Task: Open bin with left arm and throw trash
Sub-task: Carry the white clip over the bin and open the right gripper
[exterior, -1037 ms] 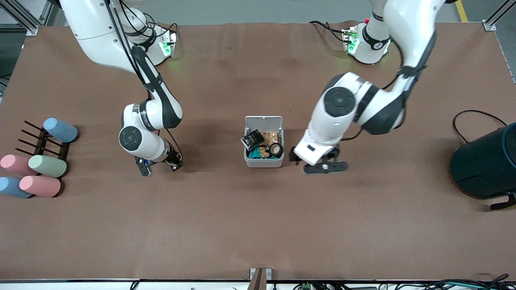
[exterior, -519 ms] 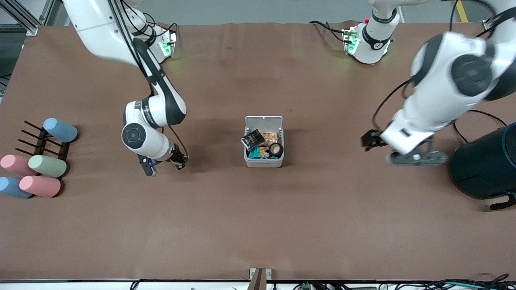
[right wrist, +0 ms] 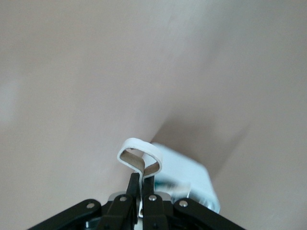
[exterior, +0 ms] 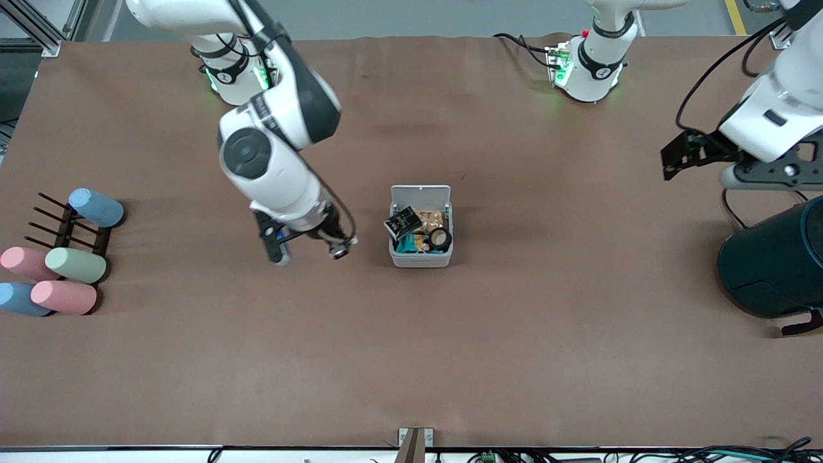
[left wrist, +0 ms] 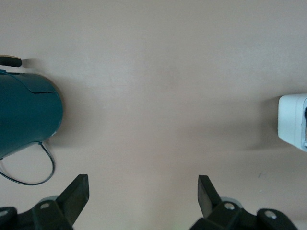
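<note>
Front view has the bin mid-tabletop, lid up, wrapper and ring inside; right gripper beside it pinches the white loop, yet to drop; left gripper, jaws spread, waits near the teal cylinder.

Desk: wide, covered in plain brown matte sheet (faint creases run across it).
Floor: grey strip along the top edge of the front view, with a yellow line toward the left arm's end.
Frame: aluminium posts at the corners.
Cables: along the near edge.
</note>
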Motion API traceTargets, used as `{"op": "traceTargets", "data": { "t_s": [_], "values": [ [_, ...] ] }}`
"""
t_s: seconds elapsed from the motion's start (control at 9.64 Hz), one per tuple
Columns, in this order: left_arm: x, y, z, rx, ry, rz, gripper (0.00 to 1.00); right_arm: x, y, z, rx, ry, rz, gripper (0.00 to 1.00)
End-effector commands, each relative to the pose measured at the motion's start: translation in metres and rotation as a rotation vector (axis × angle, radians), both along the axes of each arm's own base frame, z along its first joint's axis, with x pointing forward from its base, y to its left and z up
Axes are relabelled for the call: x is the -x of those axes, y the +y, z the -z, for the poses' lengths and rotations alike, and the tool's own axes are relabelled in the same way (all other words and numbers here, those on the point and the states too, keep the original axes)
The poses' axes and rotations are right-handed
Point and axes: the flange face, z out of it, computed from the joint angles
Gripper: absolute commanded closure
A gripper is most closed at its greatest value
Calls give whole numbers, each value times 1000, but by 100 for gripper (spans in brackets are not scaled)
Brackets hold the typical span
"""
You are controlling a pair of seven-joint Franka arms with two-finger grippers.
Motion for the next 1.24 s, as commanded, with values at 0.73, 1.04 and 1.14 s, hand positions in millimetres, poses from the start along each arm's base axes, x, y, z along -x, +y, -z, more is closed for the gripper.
{"op": "traceTargets", "data": {
  "t_s": [0.73,1.04,1.14],
  "values": [
    [1,17,-4,34,50,-22,0,16,101,69,-33,-44,-59,97],
    [2,12,-4,34,50,-16,0,38,118,83,-51,19,-75,90],
    [2,12,-4,34,50,-16,0,33,113,82,-48,21,-66,49]
  ]
}}
